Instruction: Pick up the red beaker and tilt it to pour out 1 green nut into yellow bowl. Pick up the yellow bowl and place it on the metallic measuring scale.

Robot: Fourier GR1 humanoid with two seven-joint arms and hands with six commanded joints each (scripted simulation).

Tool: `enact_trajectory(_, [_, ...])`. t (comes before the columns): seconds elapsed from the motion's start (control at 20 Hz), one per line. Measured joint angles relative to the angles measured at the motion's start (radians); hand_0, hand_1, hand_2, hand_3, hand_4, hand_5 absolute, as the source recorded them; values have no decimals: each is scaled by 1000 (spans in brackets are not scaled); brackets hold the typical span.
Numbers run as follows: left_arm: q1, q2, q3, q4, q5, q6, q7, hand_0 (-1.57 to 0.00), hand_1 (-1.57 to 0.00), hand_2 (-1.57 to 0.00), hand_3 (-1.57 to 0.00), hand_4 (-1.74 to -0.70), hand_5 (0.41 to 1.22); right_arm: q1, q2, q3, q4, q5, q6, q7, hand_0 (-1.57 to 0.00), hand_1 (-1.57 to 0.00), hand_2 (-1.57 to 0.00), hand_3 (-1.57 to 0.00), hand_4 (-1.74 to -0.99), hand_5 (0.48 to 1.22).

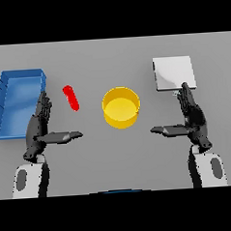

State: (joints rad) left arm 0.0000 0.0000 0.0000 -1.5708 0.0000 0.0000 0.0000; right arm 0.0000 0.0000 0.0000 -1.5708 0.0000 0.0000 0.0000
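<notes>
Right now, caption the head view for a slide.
Open left hand and right hand flank yellow round bowl; red beaker untouched.

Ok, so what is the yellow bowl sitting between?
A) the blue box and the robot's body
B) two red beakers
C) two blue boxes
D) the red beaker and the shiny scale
D: the yellow bowl sits mid-table, with the red beaker on its left and the metallic scale off to its upper right.

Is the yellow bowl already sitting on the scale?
No, the yellow bowl stands on the bare table, well apart from the metal scale on its right.
</notes>
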Motion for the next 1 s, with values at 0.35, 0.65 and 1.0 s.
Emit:
enact_trajectory(0.35, [83, 23, -45, -77, -37, -23, -46, 1, 1, 1, 1, -1203, 677, 20, -20, 47, -28, 94, -28, -30, 1, 1, 1, 1, -1178, 573])
enact_trajectory(0.65, [144, 55, -110, -178, -108, -31, 17, 1, 1, 1, 1, -1184, 660, 68, -64, 105, -88, 196, -28, -50, 1, 1, 1, 1, -1206, 585])
enact_trajectory(1.0, [93, 47, -111, -131, -120, -26, 68, 1, 1, 1, 1, -1193, 658, 41, -71, 80, -82, 115, 27, -43, 1, 1, 1, 1, -1292, 624])
